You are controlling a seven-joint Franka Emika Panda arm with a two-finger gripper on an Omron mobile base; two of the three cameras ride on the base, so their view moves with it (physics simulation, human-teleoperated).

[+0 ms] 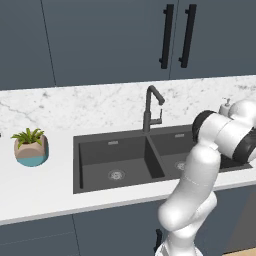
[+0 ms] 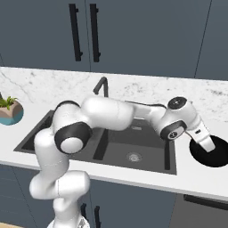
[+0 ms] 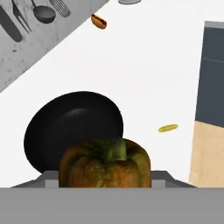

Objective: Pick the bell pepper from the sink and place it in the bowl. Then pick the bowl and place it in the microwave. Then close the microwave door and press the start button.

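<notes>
Bell pepper (image 3: 105, 164) in the fingers, beside the bowl (image 3: 72, 127).

One bell pepper (image 3: 105, 163); one bowl (image 3: 72, 129); one double-basin sink (image 1: 120, 160); one faucet (image 1: 151, 107); one potted plant (image 1: 31, 146); one hot dog (image 3: 99, 21); several cabinet handles (image 1: 167, 36).

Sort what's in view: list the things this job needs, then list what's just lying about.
Job things:
- bell pepper, held in the gripper
- bowl, black, on the counter past the pepper
- sink

Lying about:
- potted plant
- faucet
- hot dog
- small yellow item on the counter
- hanging utensils
</notes>
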